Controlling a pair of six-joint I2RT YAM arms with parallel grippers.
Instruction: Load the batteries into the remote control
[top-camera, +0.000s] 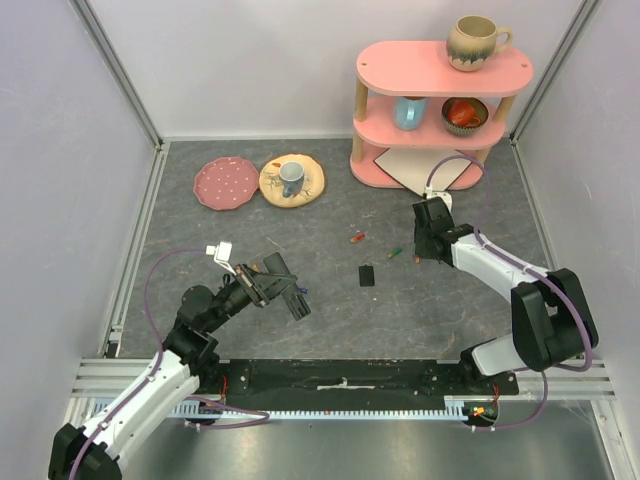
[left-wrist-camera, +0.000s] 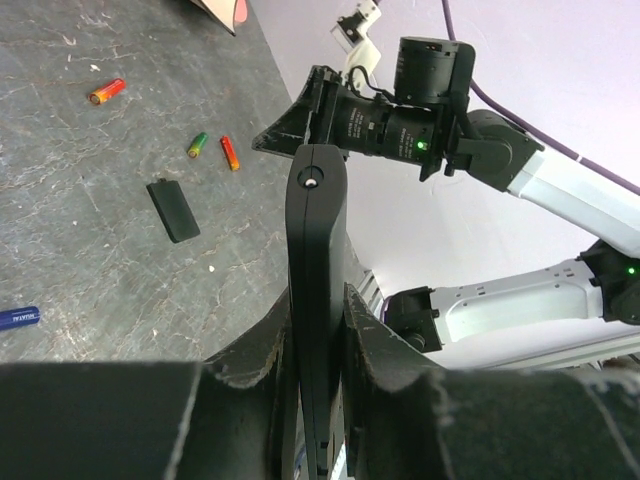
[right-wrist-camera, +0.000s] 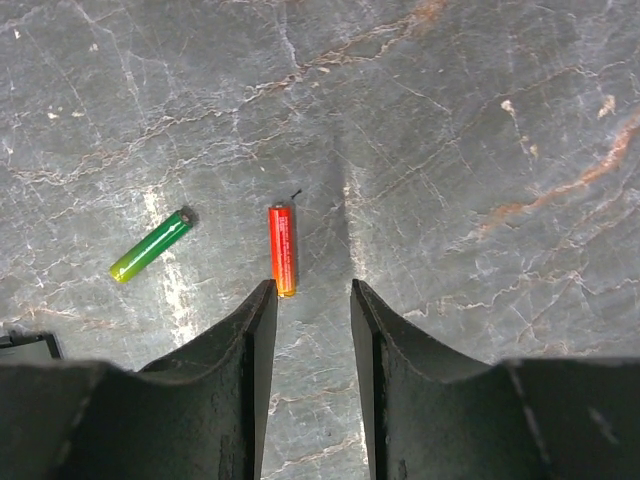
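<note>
My left gripper (top-camera: 278, 283) is shut on the black remote control (top-camera: 290, 295) and holds it flat above the table; the left wrist view shows the remote (left-wrist-camera: 315, 200) clamped between both fingers. On the table lie an orange-red battery (left-wrist-camera: 105, 92), a green battery (left-wrist-camera: 197, 145), a red battery (left-wrist-camera: 230, 153) and a blue battery (left-wrist-camera: 18, 317). A small flat black cover (top-camera: 367, 275) lies mid-table. My right gripper (right-wrist-camera: 312, 290) is open and empty low over the table. The red battery (right-wrist-camera: 282, 250) lies just ahead of its left fingertip, with the green battery (right-wrist-camera: 150, 246) further left.
A pink three-tier shelf (top-camera: 440, 70) with mugs and a bowl stands at the back right, with a white sheet (top-camera: 420, 165) under it. A pink plate (top-camera: 225, 183) and a yellow plate (top-camera: 310, 190) carrying a cup stand at the back left.
</note>
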